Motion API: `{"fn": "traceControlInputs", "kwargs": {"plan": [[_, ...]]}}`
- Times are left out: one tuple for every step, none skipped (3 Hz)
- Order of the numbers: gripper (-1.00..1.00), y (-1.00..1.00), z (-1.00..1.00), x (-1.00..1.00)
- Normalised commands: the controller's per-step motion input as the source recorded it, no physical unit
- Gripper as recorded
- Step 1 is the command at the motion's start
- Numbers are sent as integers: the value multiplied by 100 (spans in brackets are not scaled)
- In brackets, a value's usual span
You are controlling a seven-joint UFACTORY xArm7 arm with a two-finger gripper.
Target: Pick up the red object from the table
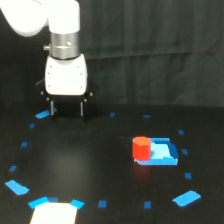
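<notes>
Arm point(42, 17): glossy white rounded housing, silver cylindrical wrist collar. Gripper point(67, 107): white boxy body, thin black fingers.

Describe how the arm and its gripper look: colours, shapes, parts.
The arm is glossy white with rounded joints. A silver metal cylinder links it to the gripper's boxy white body with rounded corners. Two thin black fingers hang from a black base. No cables or markings are visible.

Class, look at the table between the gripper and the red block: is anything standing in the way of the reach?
Nothing visible does. The gripper hangs to the exterior view's left, apart from the red object, which sits against a low blue tray. Between them the table shows only bare black surface and flat blue tape marks.
</notes>
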Motion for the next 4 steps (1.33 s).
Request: {"fn": "traceControlInputs", "kwargs": {"plan": [[100, -52, -7, 100], [100, -34, -34, 100], [100, -77, -12, 100], [100, -92, -21, 72]]}}
